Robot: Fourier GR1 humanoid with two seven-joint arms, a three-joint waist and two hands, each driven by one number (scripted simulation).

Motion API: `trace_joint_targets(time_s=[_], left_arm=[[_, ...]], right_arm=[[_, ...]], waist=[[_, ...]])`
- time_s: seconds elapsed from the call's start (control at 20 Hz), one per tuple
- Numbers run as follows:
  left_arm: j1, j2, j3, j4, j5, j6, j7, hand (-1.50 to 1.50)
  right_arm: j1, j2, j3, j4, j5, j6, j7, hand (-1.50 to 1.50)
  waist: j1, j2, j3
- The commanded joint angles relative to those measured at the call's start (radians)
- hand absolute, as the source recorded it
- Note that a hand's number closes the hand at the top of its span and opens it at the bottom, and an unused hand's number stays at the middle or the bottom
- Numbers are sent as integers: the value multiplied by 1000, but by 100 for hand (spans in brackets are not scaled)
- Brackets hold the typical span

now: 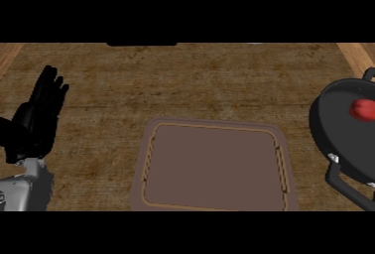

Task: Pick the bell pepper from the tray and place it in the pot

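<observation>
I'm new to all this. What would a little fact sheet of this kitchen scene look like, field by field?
surface: wooden counter
tray: brown, mid-counter, nothing showing on it
pot: black, at the right edge, partly cut off
bell pepper: red, lying inside the pot
left robot hand: at the left edge, open, fingers up, resting
right robot hand: not in view
task state: pepper appears already placed

Counter layout. You see the tray (212, 168) lying on the counter (183, 79) at centre, toward the near edge. To its right, apart from it, the pot (333, 134) sits partly cut off by the view's edge; the bell pepper (362, 110) lies inside it. Your left hand (36, 119) rests at far left, fingers up.
</observation>
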Motion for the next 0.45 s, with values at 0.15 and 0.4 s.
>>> trace_joint_targets(time_s=[0.15,0.4], left_arm=[[2,-36,-6,40,-11,14,-49,0],[-8,5,27,54,1,-28,-51,0]], right_arm=[[194,24,-97,-101,-165,131,-81,-150],[174,-6,-111,-82,-169,140,-44,-150]], waist=[[2,1,0],[7,2,0]])
